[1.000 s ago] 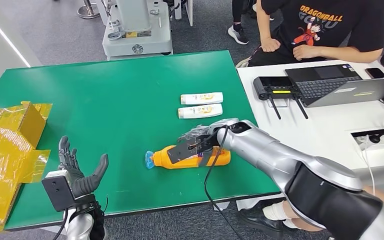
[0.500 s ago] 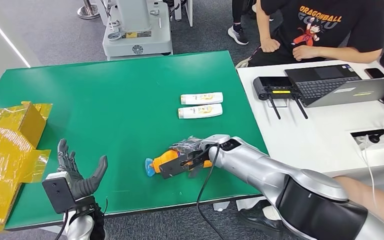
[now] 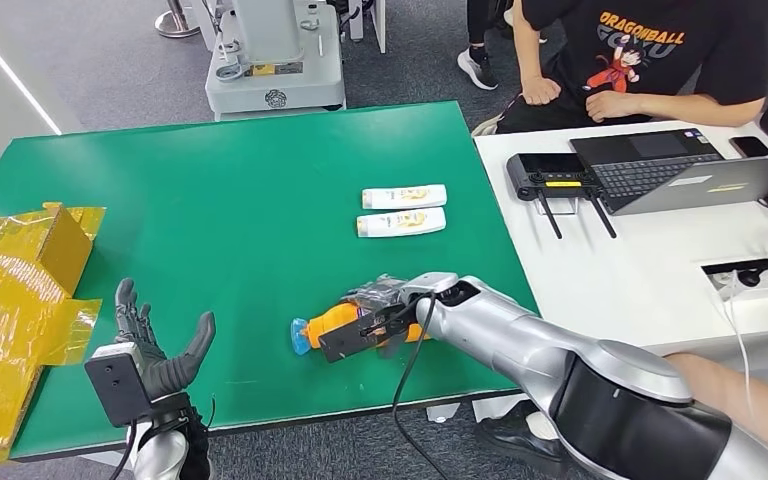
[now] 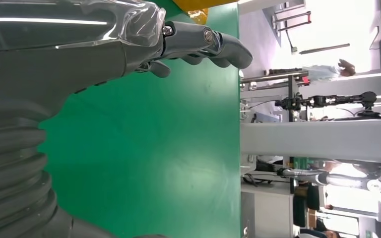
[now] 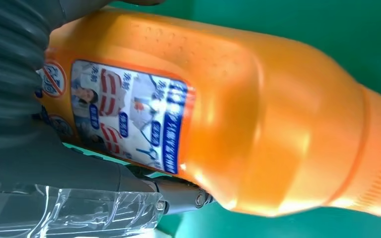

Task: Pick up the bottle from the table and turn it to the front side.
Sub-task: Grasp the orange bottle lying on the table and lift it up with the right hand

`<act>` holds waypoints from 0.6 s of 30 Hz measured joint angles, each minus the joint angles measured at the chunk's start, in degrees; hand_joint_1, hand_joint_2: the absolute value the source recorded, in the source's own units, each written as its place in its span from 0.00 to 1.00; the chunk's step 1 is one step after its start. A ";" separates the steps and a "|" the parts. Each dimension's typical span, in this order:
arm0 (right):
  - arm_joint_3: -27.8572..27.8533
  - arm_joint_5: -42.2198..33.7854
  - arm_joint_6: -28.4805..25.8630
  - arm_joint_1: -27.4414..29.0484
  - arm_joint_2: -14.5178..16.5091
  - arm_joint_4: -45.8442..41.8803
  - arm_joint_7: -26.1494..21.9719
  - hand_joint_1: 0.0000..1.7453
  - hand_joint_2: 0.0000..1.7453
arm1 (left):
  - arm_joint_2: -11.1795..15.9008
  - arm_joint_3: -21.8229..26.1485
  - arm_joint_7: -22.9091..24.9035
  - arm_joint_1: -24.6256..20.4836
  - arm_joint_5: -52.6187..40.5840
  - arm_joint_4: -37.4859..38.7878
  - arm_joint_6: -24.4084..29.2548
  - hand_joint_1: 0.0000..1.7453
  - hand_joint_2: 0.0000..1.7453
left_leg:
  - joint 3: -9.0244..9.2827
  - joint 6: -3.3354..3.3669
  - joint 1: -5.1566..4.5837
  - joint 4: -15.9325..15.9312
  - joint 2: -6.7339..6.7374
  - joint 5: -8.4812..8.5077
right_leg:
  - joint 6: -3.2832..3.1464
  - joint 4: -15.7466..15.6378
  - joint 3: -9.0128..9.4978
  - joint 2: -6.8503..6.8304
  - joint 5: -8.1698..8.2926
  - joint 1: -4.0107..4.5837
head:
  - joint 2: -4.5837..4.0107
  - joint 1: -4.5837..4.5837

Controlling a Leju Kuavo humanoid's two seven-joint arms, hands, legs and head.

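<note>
Bottle: an orange bottle (image 3: 332, 320) with a blue cap lay on its side near the front edge of the green table (image 3: 220, 200), cap pointing toward the robot's left. In the right wrist view the bottle (image 5: 238, 114) showed a blue, red and white label on its side.
Right hand: the right hand (image 3: 380, 305) was wrapped over the middle of the bottle, grasping it. The palm pressed against the bottle just beside the label. Whether the bottle was lifted clear of the table could not be told.
Left hand: the left hand (image 3: 155, 350) was held near the table's front left corner, released and holding nothing, fingers spread and pointing upward. In the left wrist view the left hand (image 4: 188, 42) hung over bare green table.
White tubes: two white tubes (image 3: 402, 210) lay side by side farther back on the table, well apart from the bottle.
Yellow wrapping: a crumpled yellow box and film (image 3: 15, 300) sat at the table's left edge.
Person: a person in a black printed T-shirt (image 3: 640, 50) sat behind a white desk (image 3: 640, 270) with a laptop (image 3: 690, 170) and a black controller (image 3: 555, 175).
</note>
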 joint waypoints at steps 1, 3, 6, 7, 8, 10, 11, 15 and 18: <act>0.07 0.27 -0.06 -0.19 -0.13 0.01 0.24 0.00 1.00 | 0.01 0.00 0.04 0.09 -0.02 -0.07 0.00 0.00 1.00 | 0.00 0.00 0.00 0.00 0.00 0.00 | 0.00 0.00 0.00 0.00 0.00 0.00 | 0.00 0.00; 0.14 0.64 0.27 -0.88 -0.53 0.00 0.54 0.00 1.00 | 0.05 0.00 0.08 0.32 -0.05 -0.21 -0.01 0.00 1.00 | 0.00 0.00 0.00 0.00 0.01 0.00 | 0.00 0.00 -0.01 0.00 0.00 0.00 | 0.00 0.00; 0.16 1.00 0.86 -2.08 -1.28 -0.03 0.75 0.00 1.00 | 0.13 0.00 0.13 0.60 -0.07 -0.29 -0.08 0.00 1.00 | 0.00 0.00 0.00 0.00 0.01 0.00 | 0.01 0.00 -0.01 0.00 0.01 0.00 | 0.00 0.00; 0.18 1.10 1.00 -2.42 -1.52 -0.05 0.80 0.00 1.00 | 0.15 0.00 0.14 0.66 -0.08 -0.29 -0.13 0.00 1.00 | 0.00 0.00 0.00 0.01 0.00 0.00 | 0.01 0.00 -0.01 0.00 0.01 0.00 | 0.00 0.00; 0.20 1.18 1.21 -2.72 -1.76 -0.10 0.84 0.00 1.00 | 0.18 0.01 0.15 0.70 -0.10 -0.29 -0.19 0.00 1.00 | 0.00 0.00 0.00 0.01 0.00 0.00 | 0.01 0.00 -0.01 0.00 0.01 0.00 | 0.00 0.00; 0.28 1.23 1.56 -3.31 -2.24 -0.20 0.91 0.00 1.00 | 0.24 0.02 0.22 0.73 -0.12 -0.29 -0.31 0.00 1.00 | 0.00 0.00 0.00 0.01 0.00 0.00 | 0.02 0.00 0.00 0.00 0.01 0.00 | 0.00 0.00; 0.34 1.21 1.73 -3.61 -2.47 -0.26 0.96 0.00 1.00 | 0.27 0.02 0.27 0.74 -0.13 -0.29 -0.36 0.00 1.00 | 0.00 0.00 0.00 0.01 0.00 0.00 | 0.02 0.00 0.00 0.00 0.02 0.00 | 0.00 0.00; 0.49 1.25 2.50 -4.84 -3.28 -0.63 1.42 0.00 1.00 | 0.40 0.02 0.37 0.74 -0.13 -0.29 -0.56 0.00 1.00 | 0.00 0.00 0.00 0.01 0.01 0.00 | 0.02 0.00 -0.01 0.01 0.02 0.00 | 0.00 0.00; 0.52 1.23 2.73 -5.41 -3.67 -0.90 1.64 0.00 1.00 | 0.40 0.02 0.37 0.73 -0.13 -0.29 -0.63 0.00 1.00 | 0.00 0.00 0.00 0.01 0.01 0.00 | 0.02 0.00 -0.01 0.00 0.02 0.00 | 0.00 0.00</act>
